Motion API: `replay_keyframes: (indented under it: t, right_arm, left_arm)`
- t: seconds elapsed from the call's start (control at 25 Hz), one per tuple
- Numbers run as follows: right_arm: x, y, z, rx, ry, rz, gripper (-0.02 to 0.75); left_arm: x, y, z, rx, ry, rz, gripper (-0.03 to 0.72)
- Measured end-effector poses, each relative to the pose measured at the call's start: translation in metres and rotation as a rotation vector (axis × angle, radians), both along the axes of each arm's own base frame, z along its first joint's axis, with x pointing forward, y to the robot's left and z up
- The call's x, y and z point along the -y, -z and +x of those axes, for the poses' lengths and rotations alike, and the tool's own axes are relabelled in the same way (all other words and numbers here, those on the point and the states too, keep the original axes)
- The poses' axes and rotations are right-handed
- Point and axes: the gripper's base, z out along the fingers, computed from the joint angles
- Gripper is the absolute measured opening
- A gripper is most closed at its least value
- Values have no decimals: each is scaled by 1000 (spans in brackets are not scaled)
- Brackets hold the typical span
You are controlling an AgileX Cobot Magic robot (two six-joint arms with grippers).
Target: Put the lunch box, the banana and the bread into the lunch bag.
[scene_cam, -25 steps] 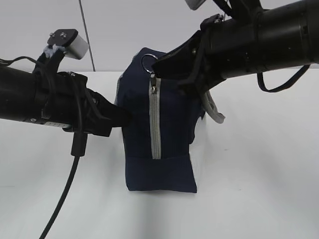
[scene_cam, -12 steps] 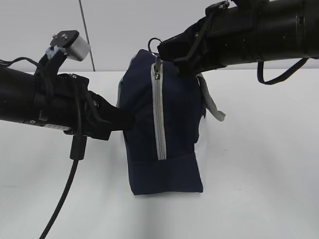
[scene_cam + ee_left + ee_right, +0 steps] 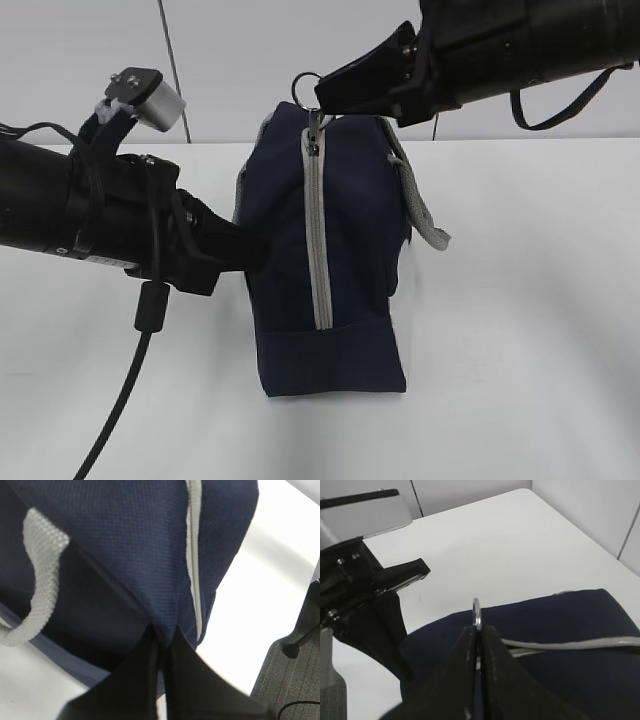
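Note:
The navy lunch bag [image 3: 355,240] stands upright on the white table, its grey zipper [image 3: 315,240] closed down the near end. My right gripper [image 3: 325,100] is shut on the metal ring pull [image 3: 476,613] at the bag's top corner. My left gripper [image 3: 252,250] is shut on a fold of the bag's fabric [image 3: 162,627] at its left side. A grey webbing handle [image 3: 420,215] hangs on the right, and another handle [image 3: 37,595] shows in the left wrist view. The lunch box, banana and bread are out of view.
The white table [image 3: 520,330] spreads around the bag. A black cable [image 3: 130,400] hangs from my left arm. A floor with a stand base [image 3: 295,647] shows beyond the table edge in the left wrist view.
My right gripper has risen with the ring pull, and the bag's top has straightened upward. My left gripper keeps its hold on the bag's side.

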Motion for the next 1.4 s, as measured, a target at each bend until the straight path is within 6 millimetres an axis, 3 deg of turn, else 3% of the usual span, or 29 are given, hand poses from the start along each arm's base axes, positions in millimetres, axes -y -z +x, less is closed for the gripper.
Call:
replay_keyframes:
  t: [0.2, 0.4, 0.96, 1.4]
  right_arm:
    - [22, -7, 7, 2, -25, 0, 0]
    - [21, -9, 21, 3, -60, 4, 0]
    - [10, 22, 111, -24, -52, -23, 0]
    - [8, 63, 166, -21, 36, -51, 0]
  left_arm:
    - [1, 0, -1, -10, 11, -9, 4]
    - [1, 0, -3, -18, 35, -7, 4]
    - [1, 2, -6, -13, 81, 26, 3]
    - [-2, 12, -13, -51, 104, 41, 3]
